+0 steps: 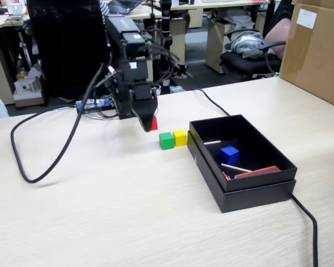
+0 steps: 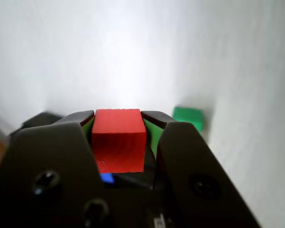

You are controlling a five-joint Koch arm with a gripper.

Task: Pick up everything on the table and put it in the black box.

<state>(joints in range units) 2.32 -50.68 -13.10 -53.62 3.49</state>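
My gripper [image 1: 151,123] [image 2: 117,121] is shut on the red cube [image 1: 154,123] [image 2: 118,140], whose sides are pressed by the green pads [image 2: 151,135] of both jaws. It hangs just above the table [image 1: 100,211], left of the green cube [image 1: 166,141] [image 2: 188,117] and the yellow cube [image 1: 180,137], which sit side by side. The black box [image 1: 250,192] stands right of them, with the blue cube [image 1: 229,154] inside it.
White sticks [image 1: 236,167] and a flat red strip [image 1: 258,171] lie in the box. A black cable [image 1: 50,161] loops over the table at left; another runs past the box to the front right. A brown carton [image 1: 317,50] stands at the back right.
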